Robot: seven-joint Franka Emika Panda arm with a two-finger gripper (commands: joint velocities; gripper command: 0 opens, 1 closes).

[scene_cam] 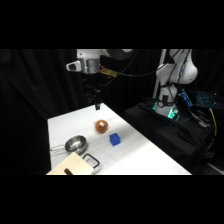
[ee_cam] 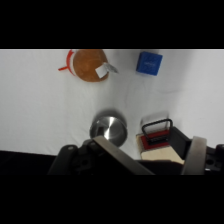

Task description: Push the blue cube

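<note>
One blue cube (scene_cam: 115,139), one orange-brown ball (scene_cam: 101,126), one metal bowl (scene_cam: 75,144), one tan block (scene_cam: 75,165).

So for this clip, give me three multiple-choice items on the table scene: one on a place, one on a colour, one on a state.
1. In the side view, what lies nearest the cube?
A. the ball
B. the metal bowl
C. the wooden block

2. What colour is the cube?
A. red
B. blue
C. green

3. How does the hand stand to the cube?
A. pressed against it
B. holding it
C. apart from it, up above the table's far end

Answers:
1. A: the ball sits just beyond the cube, while the bowl and the wooden block are farther off.
2. B: both views show it bright blue.
3. C: the side view shows a clear gap between hand and cube.
</note>
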